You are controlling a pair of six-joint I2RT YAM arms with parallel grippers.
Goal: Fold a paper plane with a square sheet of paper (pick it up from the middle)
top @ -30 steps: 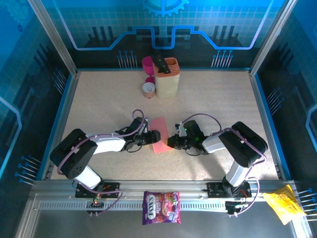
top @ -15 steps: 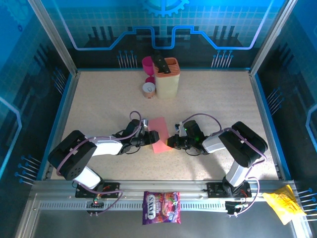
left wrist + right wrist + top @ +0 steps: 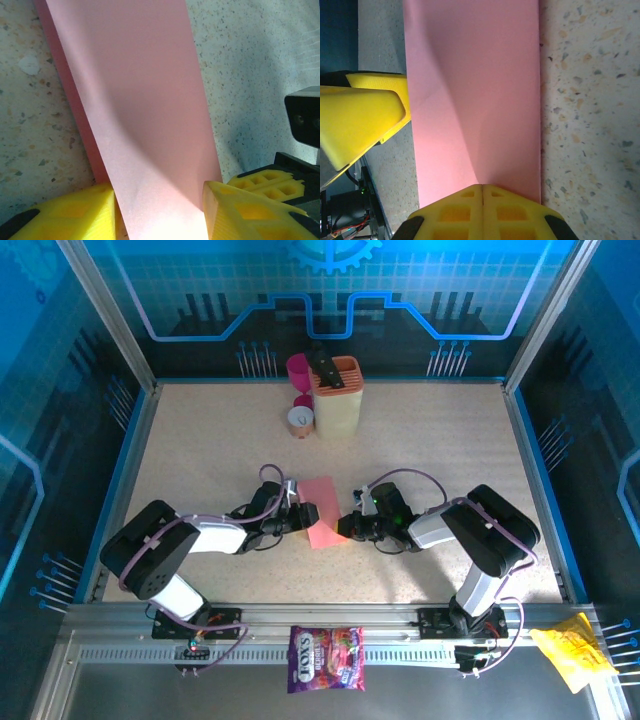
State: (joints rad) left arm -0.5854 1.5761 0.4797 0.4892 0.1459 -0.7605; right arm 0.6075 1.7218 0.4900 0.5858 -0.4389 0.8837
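A fixed camera high behind the arms (image 3: pixel 215 533) looks down over the whole bench (image 3: pixel 200 440), while two wrist cameras, facing each other, view the same square sheet of paper (image 3: pixel 322 510) very closely.

- left gripper (image 3: pixel 305 512): jaws have come in across the square sheet of paper (image 3: pixel 322 512). Gap is narrower than 1 s ago, and the yellow fingers (image 3: pixel 75 215) now sit at the sheet's 2 long edges.
- left arm (image 3: pixel 215 535): wrist and cable loop have shifted slightly left, away from the sheet. Most of that move came in the first 0.5 s.
- Forearm now lies a touch nearer the table's front edge, further from the sheet.
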